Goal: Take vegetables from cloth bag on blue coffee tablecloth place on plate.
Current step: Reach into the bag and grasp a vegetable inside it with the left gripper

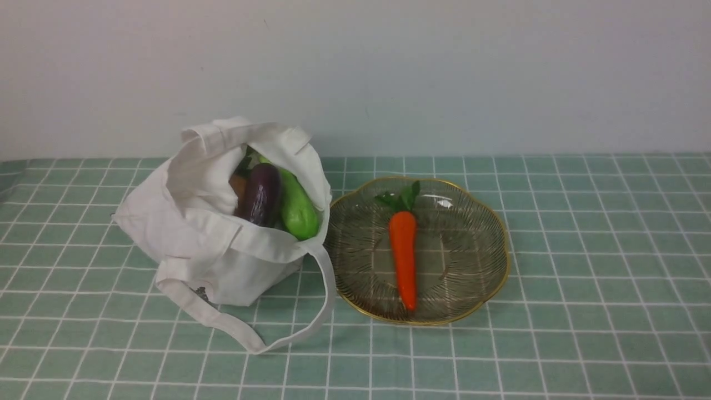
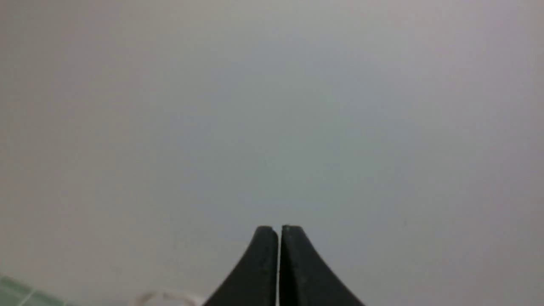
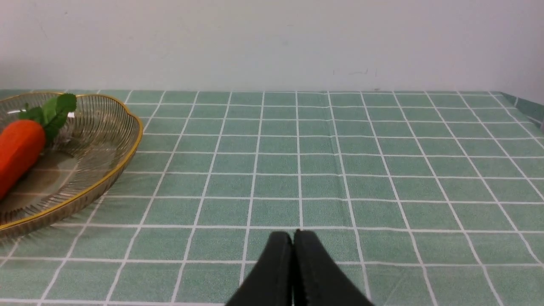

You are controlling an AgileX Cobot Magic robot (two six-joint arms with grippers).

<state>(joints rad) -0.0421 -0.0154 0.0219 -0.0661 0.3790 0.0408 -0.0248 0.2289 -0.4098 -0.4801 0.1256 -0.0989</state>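
Carrot (image 1: pixel 403 258) lay on plate (image 1: pixel 466 244); eggplant (image 1: pixel 261 194) and gourd (image 1: pixel 297 211) sat in cloth bag (image 1: pixel 183 222) (my left pincer (image 2: pixel 279 231) and right pincer (image 3: pixel 293 236) clenched, empty), so I reckoned most lifting remained.

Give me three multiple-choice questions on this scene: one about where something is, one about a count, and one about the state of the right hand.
1. Where is the carrot?
A. in the bag
B. on the plate
C. on the bare cloth

2. How many vegetables lie on the plate?
A. one
B. two
C. three

3. The right hand is:
A. wide open
B. shut and empty
C. shut on the carrot

Answers:
1 B: the carrot lies inside the gold rim.
2 A: only the carrot is on the plate.
3 B: its fingers meet with nothing between them.
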